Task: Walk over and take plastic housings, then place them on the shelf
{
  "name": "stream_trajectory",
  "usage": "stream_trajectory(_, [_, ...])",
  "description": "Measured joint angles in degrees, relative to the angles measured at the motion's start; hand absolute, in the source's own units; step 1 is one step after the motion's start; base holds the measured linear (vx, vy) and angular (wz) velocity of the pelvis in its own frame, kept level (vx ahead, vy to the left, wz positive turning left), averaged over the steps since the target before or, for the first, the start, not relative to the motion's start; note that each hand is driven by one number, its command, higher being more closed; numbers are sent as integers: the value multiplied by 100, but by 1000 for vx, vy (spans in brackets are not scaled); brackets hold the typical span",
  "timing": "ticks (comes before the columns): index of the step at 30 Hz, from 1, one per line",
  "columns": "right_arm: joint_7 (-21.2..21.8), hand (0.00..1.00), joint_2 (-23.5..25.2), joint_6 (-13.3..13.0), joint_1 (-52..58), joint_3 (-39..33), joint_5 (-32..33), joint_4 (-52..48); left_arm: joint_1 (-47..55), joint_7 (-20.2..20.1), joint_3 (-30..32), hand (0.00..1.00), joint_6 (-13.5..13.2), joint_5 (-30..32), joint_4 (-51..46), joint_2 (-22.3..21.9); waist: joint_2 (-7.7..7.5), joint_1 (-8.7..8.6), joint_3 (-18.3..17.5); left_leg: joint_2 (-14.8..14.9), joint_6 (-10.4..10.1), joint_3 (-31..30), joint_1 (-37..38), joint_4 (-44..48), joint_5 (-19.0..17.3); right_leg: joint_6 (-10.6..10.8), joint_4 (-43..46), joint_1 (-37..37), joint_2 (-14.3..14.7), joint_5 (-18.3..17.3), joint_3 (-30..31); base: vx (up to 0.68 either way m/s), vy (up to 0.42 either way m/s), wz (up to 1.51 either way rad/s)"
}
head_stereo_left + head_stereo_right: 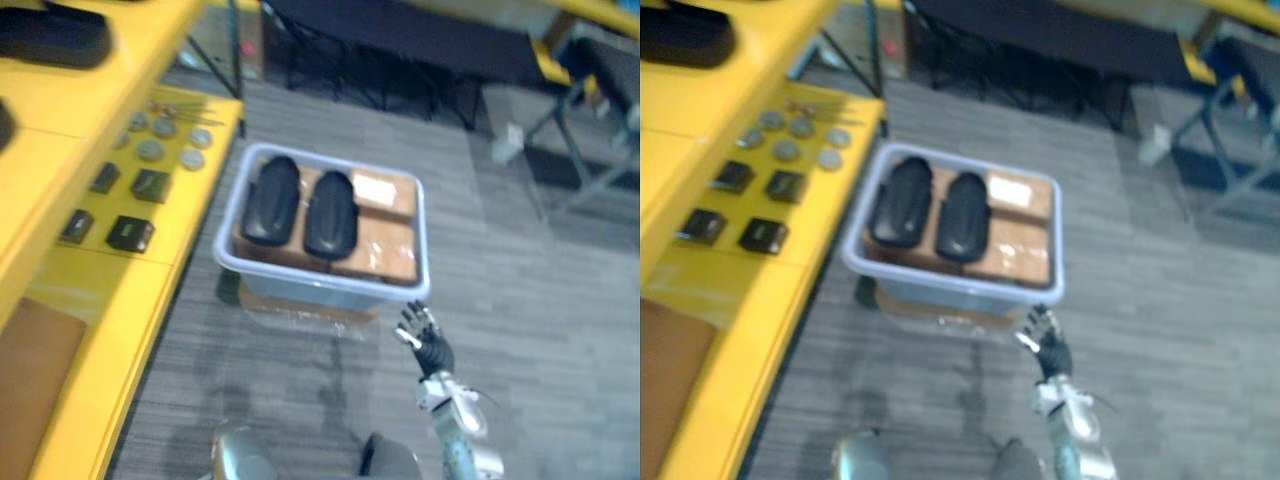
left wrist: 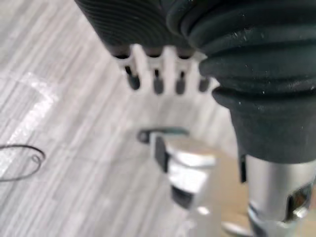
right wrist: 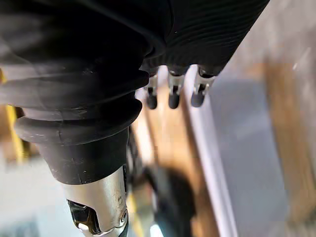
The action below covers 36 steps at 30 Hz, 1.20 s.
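One yellow shelf [image 1: 120, 300] on my left, one grey bin [image 1: 320, 285] on the floor beside it. Two black plastic housings [image 1: 272, 200] lie side by side in the bin on brown boxes [image 1: 380, 245]. Four small black blocks [image 1: 130, 233] sit on the shelf. My right hand [image 1: 425, 338] hovers by the bin's near corner, fingers loose and apart, empty, with the housings beyond the fingertips and untouched. My left hand [image 2: 138, 24] is over the floor, fingers straight, empty.

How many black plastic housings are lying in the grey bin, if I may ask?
2: one housing at the bin's left end, the other housing beside it, both atop brown boxes; more may hide underneath.
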Motion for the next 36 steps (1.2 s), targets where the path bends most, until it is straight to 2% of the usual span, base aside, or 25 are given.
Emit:
stream_trajectory(1, [-147,0,-39,-20,210,-290,68,11,4,22,-128,0,-140,-12,-6,-50,59,-102,-16,-138,-96,-99,134,-361,175,-25,51,-55,-26,-16,-34,-83,-175,13])
stream_trajectory(4, [-504,0,-110,-128,445,-586,79,111,-9,277,-313,0,-436,86,-192,-59,58,-162,-16,-384,-298,-154,206,-879,422,-18,231,-387,-171,-25,84,-117,-55,-1])
stream_trajectory(6, [-684,0,-9,-232,429,-570,-50,278,-63,426,-409,0,-590,81,-279,4,-54,-154,44,-466,-335,-154,191,-920,460,-3,285,-478,-251,-12,113,-155,37,-7])
stream_trajectory(9, [-774,0,173,-370,393,-536,-361,290,-81,430,-467,0,-602,78,-442,30,-122,-121,66,-629,-301,-175,174,-988,458,70,129,-477,-386,105,120,-145,59,3])
stream_trajectory(10, [-859,0,197,-472,297,-525,-439,290,-86,454,-584,0,-598,77,-481,32,-121,-87,66,-717,-294,-203,155,-1061,463,85,-26,-475,-426,204,121,-95,70,-4])
stream_trajectory(13, [-976,0,201,-539,-129,-461,-455,279,-115,468,-763,0,-591,69,-569,30,-66,-36,75,-907,-224,-475,-4,-1200,563,94,-433,-448,-437,539,75,-31,63,3])
stream_trajectory(15, [-991,0,192,-622,-520,-440,-322,284,-186,480,-826,0,-602,65,-575,21,18,34,150,-956,-232,-519,-28,-1290,699,109,-699,-353,-436,740,4,23,21,9])
stream_trajectory(16, [-1082,0,-64,-877,-2440,-424,209,946,-198,473,-808,0,-625,29,-850,-182,53,517,614,-1126,-236,-991,-42,-1765,1074,108,-1430,43,-427,1168,-395,11,4,3])
stream_trajectory(20, [-1082,0,-62,-878,-2431,-425,209,943,-198,473,-809,0,-625,30,-851,-184,53,520,614,-1133,-235,-1014,-50,-1767,1074,108,-1426,46,-429,1168,-401,2,0,1])
stream_trajectory(23, [-1059,0,62,-888,-2002,-462,227,701,-193,474,-818,0,-618,38,-882,-187,42,497,619,-1155,-219,-1026,-45,-1749,1059,70,-1238,32,-481,1075,-465,-1,9,9])
stream_trajectory(26, [-914,0,394,-887,-1349,-512,273,396,-170,474,-825,0,-605,32,-971,-127,-59,474,632,-1170,-165,-1007,-22,-1677,1013,68,-803,-99,-550,759,-362,-15,8,6])
stream_trajectory(27, [-830,0,504,-882,-1139,-567,288,313,-160,476,-840,0,-583,32,-1026,-68,-115,443,661,-1172,-160,-1009,-50,-1681,1018,102,-611,-209,-534,488,-216,-49,-36,22])
stream_trajectory(28, [-803,0,524,-876,-931,-646,309,265,-142,488,-844,0,-574,22,-1073,-35,-134,342,670,-1194,-111,-1068,-206,-1676,1055,121,-413,-330,-476,232,-26,-63,-49,38])
stream_trajectory(30, [-844,0,519,-864,-853,-1031,305,259,-103,548,-877,0,-577,-76,-1176,35,-142,116,679,-1259,-46,-1177,-520,-1498,1108,96,-184,-537,-400,-64,242,-30,-49,71])
stream_trajectory(31, [-958,0,452,-862,-919,-1369,305,263,-104,566,-933,0,-576,-279,-1229,61,-123,31,700,-1320,-31,-1276,-829,-1219,1099,72,-76,-601,-388,-62,295,21,-33,79])
stream_trajectory(33, [-1120,0,211,-837,-1255,-1804,305,328,-104,564,-1047,0,-580,-590,-1223,64,-103,18,743,-1343,-10,-1433,-1094,-909,1045,70,62,-617,-407,-23,154,17,-10,59])
stream_trajectory(35, [-1326,0,-299,-816,-1975,-2087,300,671,-108,546,-1048,0,-581,-676,-1216,52,-74,65,762,-1344,-10,-1455,-1211,-804,1045,30,191,-670,-423,-57,74,-24,-1,28])
stream_trajectory(36, [-1397,0,-786,-768,-2524,-2184,298,1038,-162,499,-1074,0,-574,-674,-1165,41,-20,148,798,-1355,-10,-1449,-1242,-787,1045,33,303,-765,-451,-88,92,-54,2,6])
